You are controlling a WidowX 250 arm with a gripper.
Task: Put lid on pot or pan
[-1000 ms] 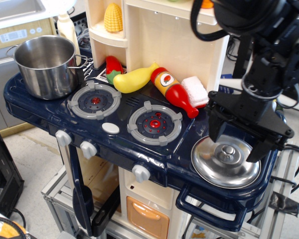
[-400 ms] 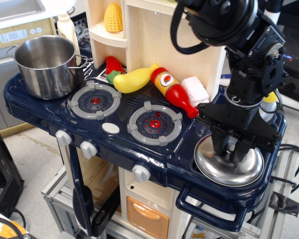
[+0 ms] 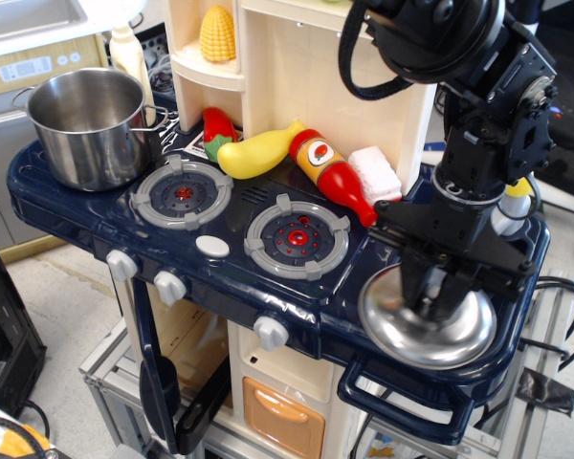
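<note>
The shiny domed steel lid (image 3: 402, 330) lies at the front right corner of the dark blue toy stove top (image 3: 67, 206). My gripper (image 3: 438, 295) is straight down on the lid's centre. Its black fingers (image 3: 423, 285) are drawn together over the knob, which they hide. The lid sits slightly tilted, and I cannot tell whether it is clear of the surface. The deep steel pot (image 3: 84, 126) stands open and uncovered at the far left back corner, well away from the gripper.
Two grey burner rings (image 3: 184, 193) (image 3: 297, 239) lie between lid and pot. A red ketchup bottle (image 3: 335, 177), yellow squash (image 3: 258, 151), red pepper (image 3: 217, 127) and white sponge (image 3: 373, 172) line the back. A cream shelf tower holding a corn cob (image 3: 217, 33) rises behind.
The gripper came down from above the lid onto its knob and its fingers closed in. The lid has shifted slightly left.
</note>
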